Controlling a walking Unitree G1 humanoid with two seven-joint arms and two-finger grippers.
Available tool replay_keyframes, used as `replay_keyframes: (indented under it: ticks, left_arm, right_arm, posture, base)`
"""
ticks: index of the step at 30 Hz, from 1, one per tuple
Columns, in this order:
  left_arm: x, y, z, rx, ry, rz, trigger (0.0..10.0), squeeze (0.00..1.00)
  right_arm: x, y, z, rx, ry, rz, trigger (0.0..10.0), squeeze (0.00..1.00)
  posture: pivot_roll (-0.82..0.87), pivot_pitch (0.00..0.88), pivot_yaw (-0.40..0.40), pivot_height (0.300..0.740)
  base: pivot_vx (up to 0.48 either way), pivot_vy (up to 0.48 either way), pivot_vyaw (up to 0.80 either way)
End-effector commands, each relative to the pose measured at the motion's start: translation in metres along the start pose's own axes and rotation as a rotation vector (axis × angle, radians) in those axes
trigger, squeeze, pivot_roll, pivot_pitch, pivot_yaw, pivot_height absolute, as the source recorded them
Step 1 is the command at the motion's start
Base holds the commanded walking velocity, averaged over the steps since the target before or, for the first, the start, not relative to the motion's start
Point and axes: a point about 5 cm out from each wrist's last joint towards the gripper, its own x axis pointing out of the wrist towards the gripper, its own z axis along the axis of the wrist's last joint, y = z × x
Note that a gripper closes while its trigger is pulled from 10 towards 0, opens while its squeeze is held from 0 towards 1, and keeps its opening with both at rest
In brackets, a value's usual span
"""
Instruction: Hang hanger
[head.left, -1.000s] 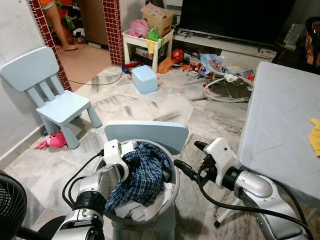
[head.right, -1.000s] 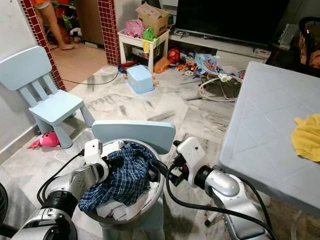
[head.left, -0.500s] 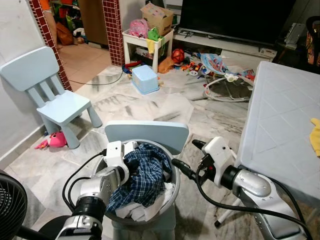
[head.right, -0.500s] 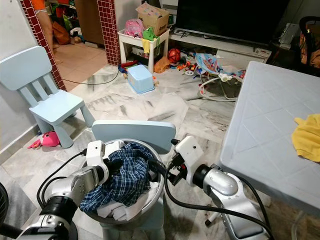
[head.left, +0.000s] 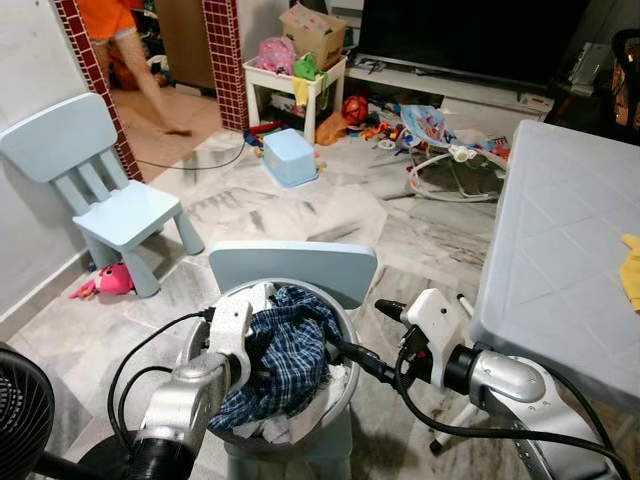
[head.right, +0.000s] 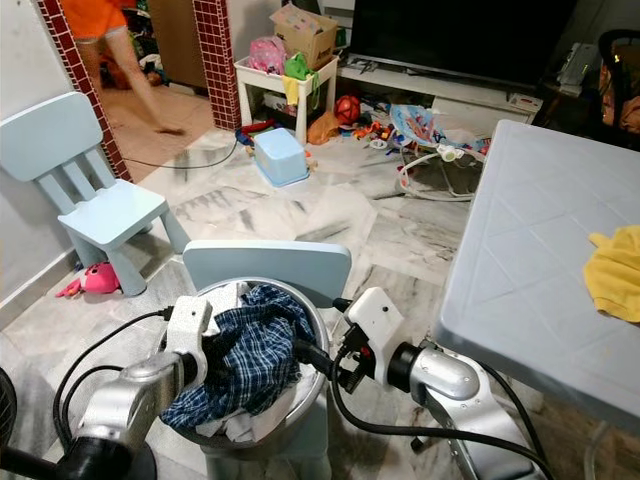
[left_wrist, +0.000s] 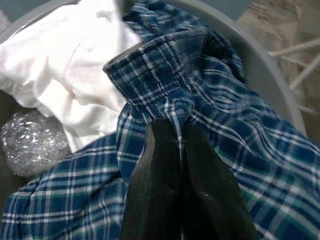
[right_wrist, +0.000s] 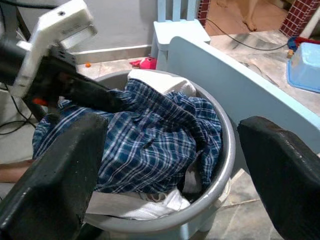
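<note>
A blue plaid shirt (head.left: 287, 362) lies heaped on white laundry (left_wrist: 65, 75) in a round grey basin (head.right: 320, 335), which stands on a pale blue child's chair (head.left: 295, 265). My left gripper (left_wrist: 172, 127) is shut on a fold of the shirt near its collar, at the basin's left side (head.left: 262, 335). My right gripper (head.left: 366, 336) is open just outside the basin's right rim, its fingers (right_wrist: 55, 180) spread wide and pointing at the shirt (right_wrist: 150, 140). Nothing is between them.
A pale blue table (head.left: 570, 230) with a yellow cloth (head.left: 630, 272) stands close on the right. A second small chair (head.left: 110, 210) is at the left wall, a black fan (head.left: 20, 410) at lower left. Toys litter the floor ahead. A person's legs (head.left: 140, 60) cross the doorway.
My right gripper has sunk a little and come closer to the basin's right rim. My left wrist has shifted slightly, still on the shirt. A person has stepped into the doorway.
</note>
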Motion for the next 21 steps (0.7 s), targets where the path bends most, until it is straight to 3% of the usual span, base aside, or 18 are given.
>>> replay_keyframes:
  ticks: [1, 10, 15, 16, 17, 18, 19, 20, 21]
  left_arm:
    - [-0.006, -0.004, 0.001, 0.046, 0.002, -0.018, 0.0, 0.00]
    - [-0.031, -0.018, -0.008, 0.143, 0.022, -0.066, 0.0, 0.00]
    - [-0.037, -0.023, -0.013, 0.238, 0.055, -0.104, 0.0, 0.00]
    - [-0.038, -0.023, -0.014, 0.305, 0.063, -0.105, 0.0, 0.00]
    - [-0.039, -0.022, -0.012, 0.357, 0.055, -0.089, 2.4, 0.00]
    - [-0.039, -0.022, -0.011, 0.362, 0.049, -0.087, 7.6, 0.00]
    - [-0.038, -0.021, -0.009, 0.368, 0.041, -0.073, 10.0, 0.29]
    - [-0.038, -0.022, -0.008, 0.345, 0.031, -0.072, 10.0, 1.00]
    - [-0.038, -0.022, -0.008, 0.345, 0.031, -0.072, 10.0, 1.00]
  right_arm:
    - [-0.002, 0.000, 0.002, -0.025, 0.004, 0.004, 10.0, 0.00]
    - [0.001, -0.001, 0.002, -0.031, 0.006, 0.012, 10.0, 0.00]
    - [0.001, -0.001, 0.002, -0.035, 0.007, 0.015, 10.0, 0.00]
    - [0.001, -0.001, 0.002, -0.036, 0.007, 0.016, 10.0, 0.00]
    - [0.001, -0.001, 0.002, -0.037, 0.007, 0.016, 10.0, 0.00]
    - [0.001, -0.001, 0.002, -0.036, 0.007, 0.016, 10.0, 0.00]
    - [0.002, -0.001, 0.002, -0.036, 0.006, 0.016, 10.0, 0.00]
    - [0.002, 0.000, 0.002, -0.036, 0.006, 0.017, 10.0, 0.00]
    - [0.002, 0.000, 0.002, -0.036, 0.006, 0.017, 10.0, 0.00]
  posture:
    - [-0.13, 0.000, -0.010, 0.740]
    - [-0.12, 0.000, -0.018, 0.740]
    - [-0.12, 0.000, -0.019, 0.740]
    - [-0.12, 0.000, -0.019, 0.740]
    - [-0.12, 0.000, -0.019, 0.740]
    - [-0.12, 0.000, -0.019, 0.740]
    - [-0.12, 0.000, -0.019, 0.740]
    - [-0.12, 0.000, -0.016, 0.740]
    - [-0.12, 0.000, -0.016, 0.740]
  base:
    - [0.000, 0.000, 0.00]
    - [0.000, 0.000, 0.00]
    - [0.000, 0.000, 0.00]
    - [0.000, 0.000, 0.00]
    - [0.000, 0.000, 0.00]
    - [0.000, 0.000, 0.00]
    - [0.000, 0.000, 0.00]
    - [0.000, 0.000, 0.00]
    - [0.000, 0.000, 0.00]
